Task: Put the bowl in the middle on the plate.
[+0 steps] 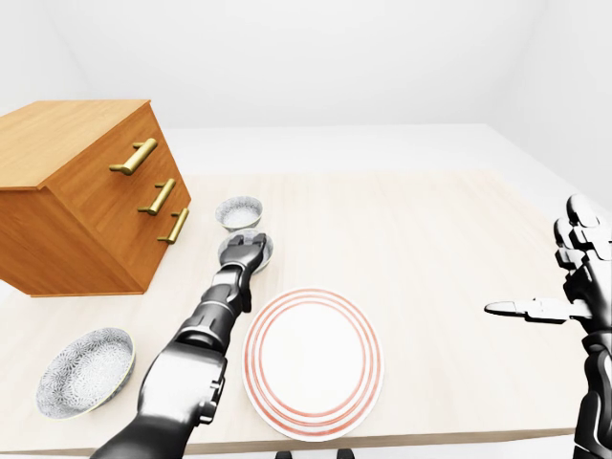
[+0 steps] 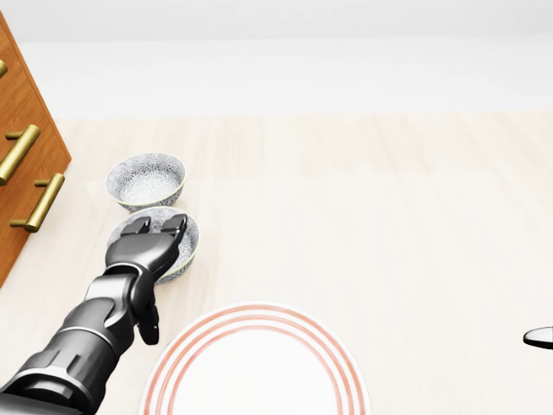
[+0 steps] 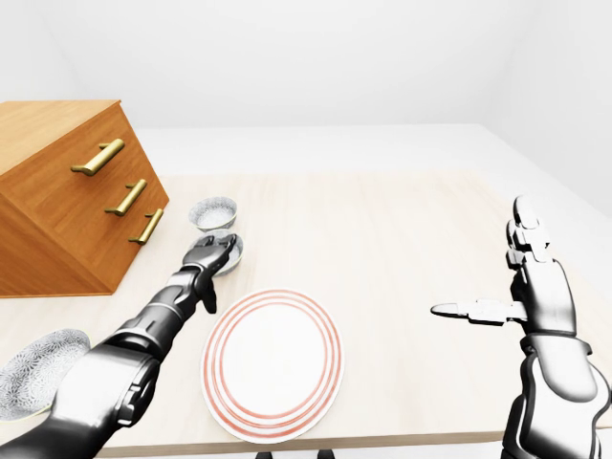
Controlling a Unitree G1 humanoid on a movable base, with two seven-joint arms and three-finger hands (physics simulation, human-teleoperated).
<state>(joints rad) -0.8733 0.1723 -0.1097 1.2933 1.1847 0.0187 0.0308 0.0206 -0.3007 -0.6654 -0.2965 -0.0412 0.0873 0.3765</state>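
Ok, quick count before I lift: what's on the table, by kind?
Bowls: 3 (left-eye view: top bowl, middle bowl under the left hand, bottom-left bowl)
Plate: 1
Drawer chest: 1
Total: 5

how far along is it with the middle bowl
Done: the left hand is at the middle bowl. In hand: the grasp. Its fingers lie over the rim, not visibly closed. Left: lift the bowl and carry it to the plate, which is bare.
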